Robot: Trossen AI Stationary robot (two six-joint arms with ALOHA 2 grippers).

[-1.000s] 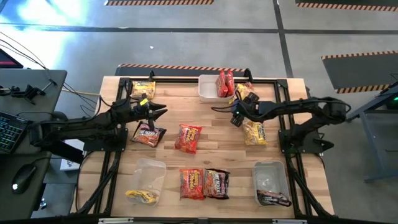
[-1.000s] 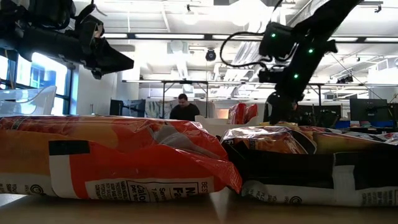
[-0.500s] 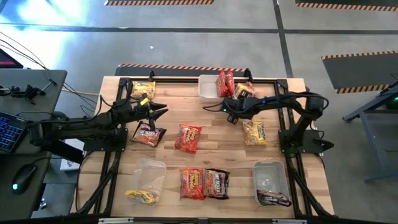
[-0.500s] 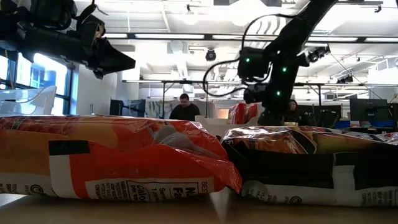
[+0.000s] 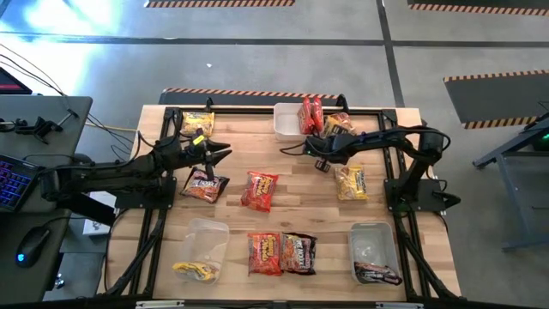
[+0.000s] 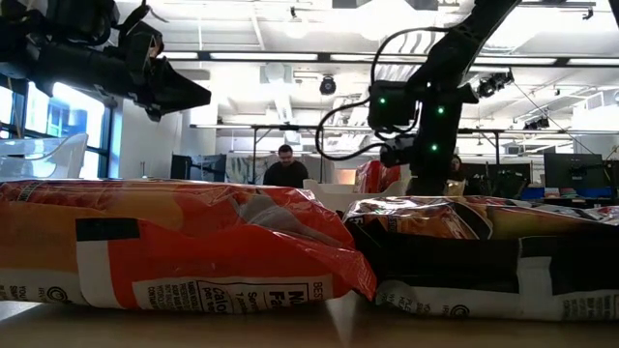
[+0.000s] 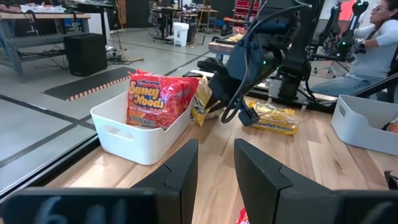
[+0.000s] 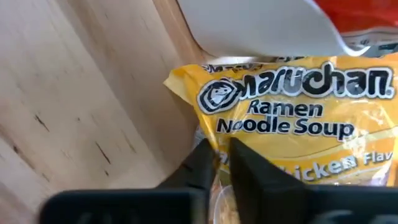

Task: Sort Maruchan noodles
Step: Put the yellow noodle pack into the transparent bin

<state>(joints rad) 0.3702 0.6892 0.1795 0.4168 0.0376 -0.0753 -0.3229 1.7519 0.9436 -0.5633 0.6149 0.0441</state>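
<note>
Bare wood lies between the white tub (image 5: 286, 121) and the middle red packet (image 5: 260, 190); packets crowd the table's near edge.

The yellow chicken ramen packet (image 8: 292, 118) carried dark blue lettering; the red-orange packets (image 7: 158, 99) stood in a white tub (image 7: 134, 134) on the pale wood surface (image 5: 274, 163).

Robotics lab (open-plan), workbenches (image 7: 37, 25), monitors (image 6: 571, 169)

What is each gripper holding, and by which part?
The right gripper seems to pinch the yellow packet by its edge, beside the white tub. The left gripper is open and holds nothing.
</note>
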